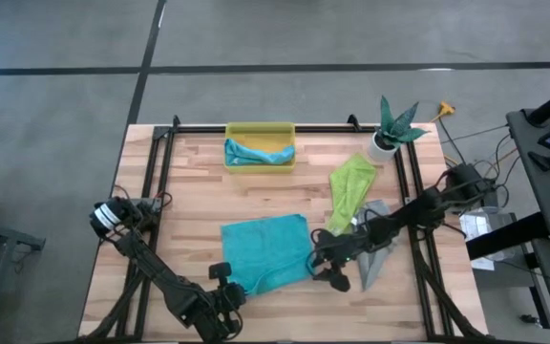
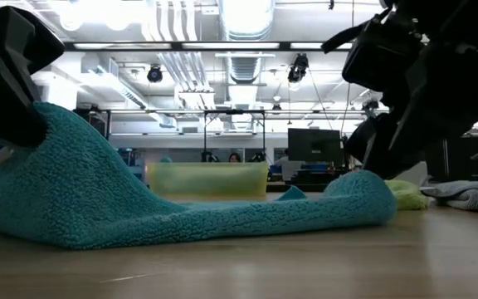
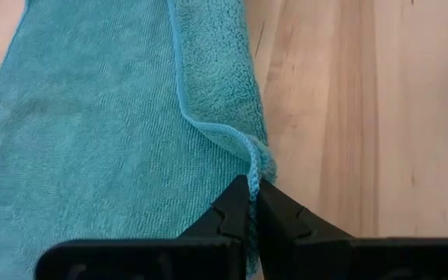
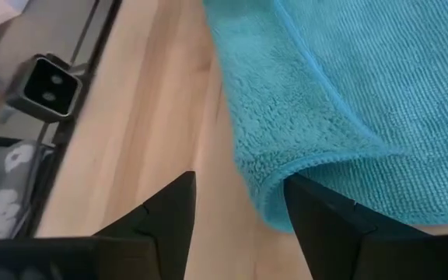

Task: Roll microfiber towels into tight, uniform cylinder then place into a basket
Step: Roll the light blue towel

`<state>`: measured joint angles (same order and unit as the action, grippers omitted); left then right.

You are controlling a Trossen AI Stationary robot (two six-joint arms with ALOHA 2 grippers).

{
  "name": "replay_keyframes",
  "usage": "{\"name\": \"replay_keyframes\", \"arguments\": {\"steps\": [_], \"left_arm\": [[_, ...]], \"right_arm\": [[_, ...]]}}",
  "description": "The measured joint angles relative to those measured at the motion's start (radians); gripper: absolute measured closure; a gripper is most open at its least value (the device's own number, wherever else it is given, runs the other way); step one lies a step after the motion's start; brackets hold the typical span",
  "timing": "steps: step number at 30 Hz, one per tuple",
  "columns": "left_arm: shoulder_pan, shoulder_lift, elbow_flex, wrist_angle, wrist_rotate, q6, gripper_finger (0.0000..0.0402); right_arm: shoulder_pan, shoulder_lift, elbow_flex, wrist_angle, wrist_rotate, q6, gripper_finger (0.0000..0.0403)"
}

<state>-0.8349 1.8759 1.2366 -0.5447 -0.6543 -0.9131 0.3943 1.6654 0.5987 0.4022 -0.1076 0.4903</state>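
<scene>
The left tool is pinched tight on the hem at one near corner of the teal towel, lifting that corner a little off the worktop. The right tool hangs at the towel's opposite near corner with its jaws standing wide, the folded-over edge of the cloth lying between them but not yet gripped. The rest of the teal towel lies spread on the boards in the middle, its near edge turned over on itself. To me this looks like the start of the rolling step: one corner is taken and the other waits. The next move calls for the right tool to close on its corner, so both can turn the edge evenly. Beyond, the lime green towel and the grey towel lie loose at the right, and the yellow basket at the far edge holds a light blue towel. A white plant pot stands by the far right corner.
</scene>
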Motion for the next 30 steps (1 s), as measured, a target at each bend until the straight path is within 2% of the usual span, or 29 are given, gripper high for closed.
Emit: {"name": "replay_keyframes", "arguments": {"steps": [10,15,21,25,30], "left_arm": [[0.0,0.0,0.0,0.009,0.0,0.0,0.0402],[0.0,0.0,0.0,0.013,0.0,0.001,0.0402],[0.0,0.001,0.0,0.014,0.0,0.002,0.0402],[0.0,0.002,0.0,0.014,0.0,0.003,0.0402],[0.0,0.002,0.0,0.014,0.0,0.003,0.0402]], "right_arm": [[-0.002,0.066,0.001,0.053,0.021,0.007,0.0211],[-0.011,0.068,0.002,0.077,0.08,-0.009,0.0211],[-0.01,0.068,0.002,0.098,0.078,-0.017,0.0218],[-0.008,0.068,0.002,0.097,0.075,-0.044,0.0246],[-0.008,0.072,0.002,0.101,0.083,-0.08,0.0311]]}}
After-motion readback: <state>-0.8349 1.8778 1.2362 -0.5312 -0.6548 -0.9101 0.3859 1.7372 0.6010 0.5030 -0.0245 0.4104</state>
